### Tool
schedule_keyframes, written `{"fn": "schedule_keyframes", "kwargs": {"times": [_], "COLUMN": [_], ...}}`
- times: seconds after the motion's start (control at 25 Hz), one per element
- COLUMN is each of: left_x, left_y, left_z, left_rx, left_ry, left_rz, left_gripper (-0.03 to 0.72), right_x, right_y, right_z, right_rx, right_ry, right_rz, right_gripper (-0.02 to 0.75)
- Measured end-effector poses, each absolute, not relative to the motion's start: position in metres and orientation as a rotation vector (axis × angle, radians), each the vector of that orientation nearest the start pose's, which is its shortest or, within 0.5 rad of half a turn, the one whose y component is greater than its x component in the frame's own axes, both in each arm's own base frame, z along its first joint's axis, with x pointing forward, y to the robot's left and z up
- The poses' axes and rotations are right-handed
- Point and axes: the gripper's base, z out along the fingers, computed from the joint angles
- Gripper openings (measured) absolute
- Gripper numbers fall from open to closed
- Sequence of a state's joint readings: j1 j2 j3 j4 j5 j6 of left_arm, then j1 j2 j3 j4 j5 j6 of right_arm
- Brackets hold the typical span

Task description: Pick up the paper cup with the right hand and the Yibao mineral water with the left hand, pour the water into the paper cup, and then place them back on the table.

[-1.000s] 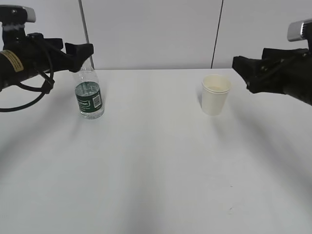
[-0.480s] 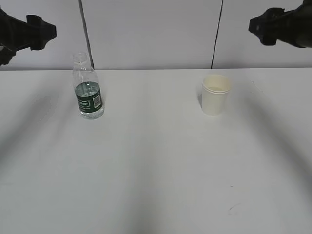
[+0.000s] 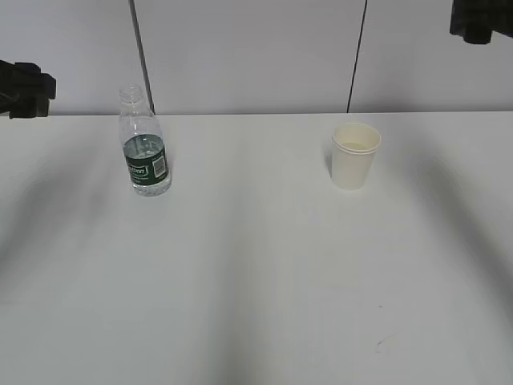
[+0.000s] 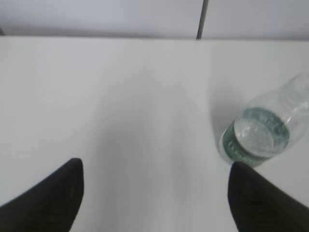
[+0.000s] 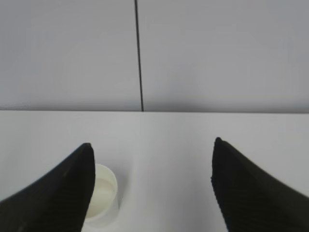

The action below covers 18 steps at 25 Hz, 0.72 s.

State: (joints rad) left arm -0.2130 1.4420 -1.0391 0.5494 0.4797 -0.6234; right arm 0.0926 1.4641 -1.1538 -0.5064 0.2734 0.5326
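The Yibao mineral water stands near the tabletop's far left edge, the paper cup far right. Left hand and right hand hang spread, empty. Both should simply withdraw clear without brushing either.

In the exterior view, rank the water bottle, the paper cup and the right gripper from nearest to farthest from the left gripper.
1. The water bottle, standing on the left of the table, just right of the left gripper.
2. The paper cup, standing right of the middle.
3. The right gripper, raised at the top right corner.
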Motion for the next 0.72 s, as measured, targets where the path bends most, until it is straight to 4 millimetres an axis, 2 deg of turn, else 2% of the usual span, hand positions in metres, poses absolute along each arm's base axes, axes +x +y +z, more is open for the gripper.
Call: {"fn": "schedule_keyframes", "kwargs": {"times": [0.16,0.28,0.48,0.72], "left_x": [0.303,0.297,0.284,0.267], "left_y": [-0.055,-0.060,-0.063,-0.065], "left_z": [0.305,0.312,0.310,0.304], "left_rx": [-0.047,-0.087,-0.113,-0.043], "left_ry": [2.396,2.497,2.681,2.877], "left_rz": [0.141,0.081,0.036,0.034], "left_gripper": [0.552,0.552,0.545,0.543], "right_x": [0.333,0.327,0.317,0.304], "right_y": [0.013,0.012,0.016,0.019], "right_z": [0.331,0.330,0.334,0.348], "right_rx": [0.122,0.157,0.126,0.112], "right_ry": [2.154,2.255,2.437,2.607], "right_rz": [-0.100,-0.115,-0.078,-0.039], "right_gripper": [0.586,0.586,0.586,0.586]}}
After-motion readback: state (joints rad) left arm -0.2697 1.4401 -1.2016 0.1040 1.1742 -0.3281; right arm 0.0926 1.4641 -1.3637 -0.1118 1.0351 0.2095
